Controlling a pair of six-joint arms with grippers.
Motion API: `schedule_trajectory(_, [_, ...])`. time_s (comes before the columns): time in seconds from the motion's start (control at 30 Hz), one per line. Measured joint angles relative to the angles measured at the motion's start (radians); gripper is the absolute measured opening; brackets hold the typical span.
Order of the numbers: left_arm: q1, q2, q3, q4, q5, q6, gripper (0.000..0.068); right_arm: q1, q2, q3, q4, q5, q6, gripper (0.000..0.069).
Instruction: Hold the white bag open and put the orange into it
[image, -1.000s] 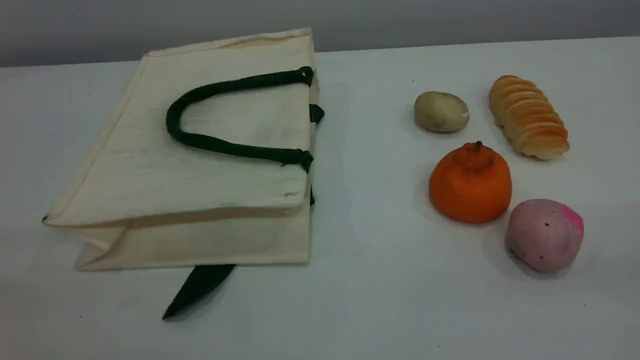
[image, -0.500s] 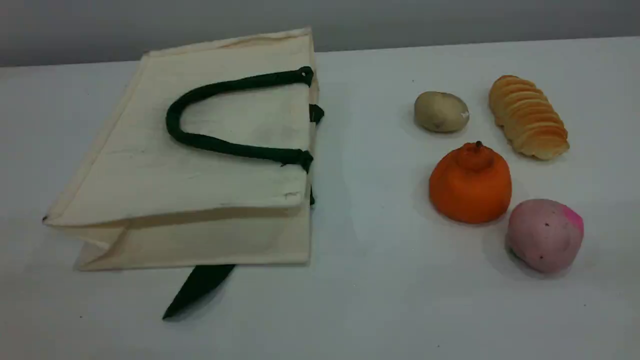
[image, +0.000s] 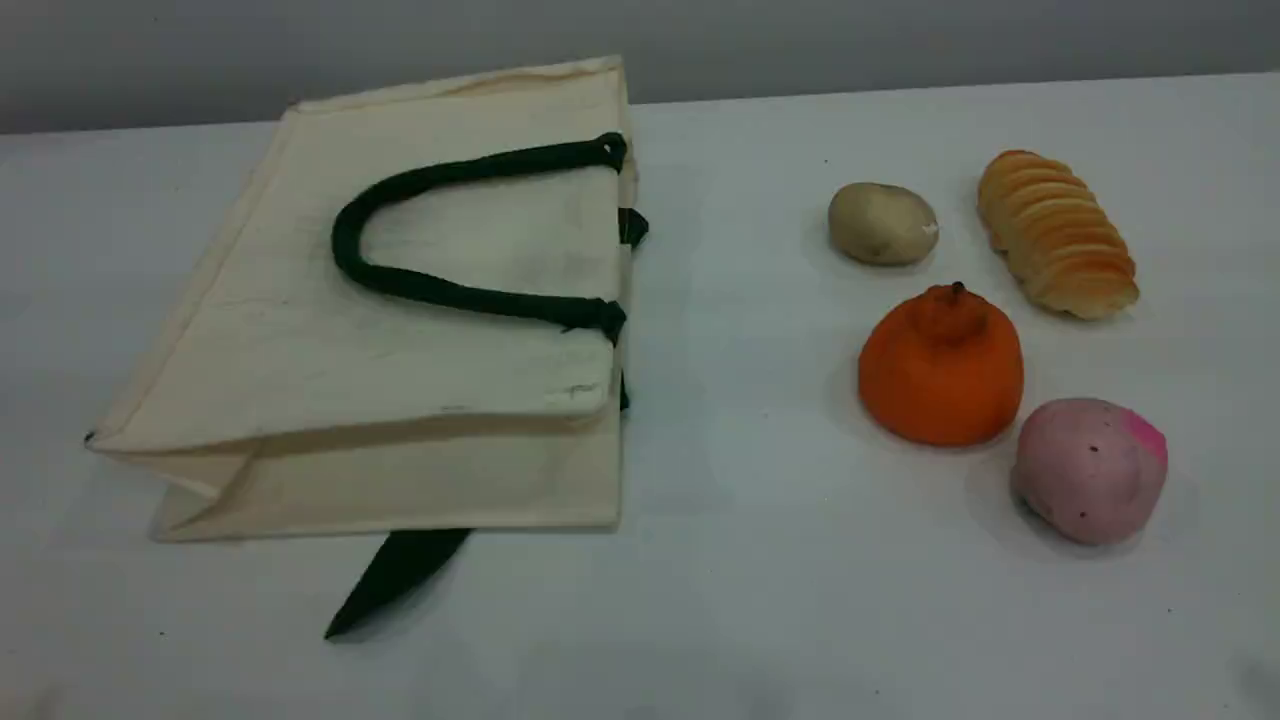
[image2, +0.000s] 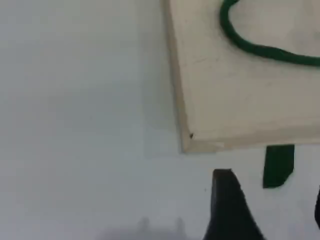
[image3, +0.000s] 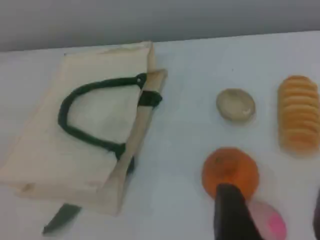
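Looks like a lab or test bench rather than a home: bare white desk (image: 760, 560) against a plain grey wall (image: 900, 40) (no furnishings or clutter), with toy foods such as a foam bread loaf (image: 1056, 233) laid out in order.

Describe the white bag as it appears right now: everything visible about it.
The white bag is a cream, canvas-looking tote lying flat on its side on the table's left half, mouth toward the fruit and closed. One dark green rope handle loops across its upper face; a green strap pokes out beneath the near edge. No gripper touches it.
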Motion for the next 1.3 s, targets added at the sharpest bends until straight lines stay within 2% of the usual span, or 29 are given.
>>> schedule_trajectory(0.23, [0.0, 0.271, -0.005, 0.0, -0.132, -0.1, 0.0363, 0.0, 0.256, 0.0, 0.157, -0.155, -0.159, 0.0344])
schedule_trajectory(0.43, [0.0, 0.473, -0.04, -0.004, -0.201, -0.1, 0.0363, 0.0, 0.427, 0.0, 0.321, -0.229, -0.316, 0.0346])
schedule_trajectory(0.6, [0.0, 0.552, -0.038, -0.098, -0.294, -0.106, 0.0363, 0.0, 0.52, 0.0, 0.473, -0.289, -0.443, 0.0346])
schedule_trajectory(0.77, [0.0, 0.55, -0.039, -0.109, -0.399, -0.039, 0.0363, 0.0, 0.545, 0.0, 0.539, -0.338, -0.523, 0.0346])
schedule_trajectory(0.83, [0.0, 0.55, -0.039, -0.139, -0.402, -0.012, 0.0368, 0.0, 0.546, 0.0, 0.538, -0.339, -0.532, 0.0351])
schedule_trajectory(0.9, [0.0, 0.554, -0.039, -0.137, -0.392, 0.007, 0.0384, 0.0, 0.558, -0.001, 0.538, -0.334, -0.545, 0.0365])
schedule_trajectory(1.03, [0.0, 0.596, -0.039, -0.16, -0.398, 0.017, 0.0442, 0.0, 0.598, -0.001, 0.547, -0.323, -0.591, 0.0438])
schedule_trajectory(1.13, [0.0, 0.662, -0.039, -0.186, -0.41, 0.021, 0.0476, 0.001, 0.633, -0.001, 0.61, -0.315, -0.644, 0.0488])
schedule_trajectory(1.3, [0.0, 0.79, -0.043, -0.253, -0.501, 0.022, 0.0488, 0.001, 0.694, -0.012, 0.758, -0.28, -0.769, 0.0505])
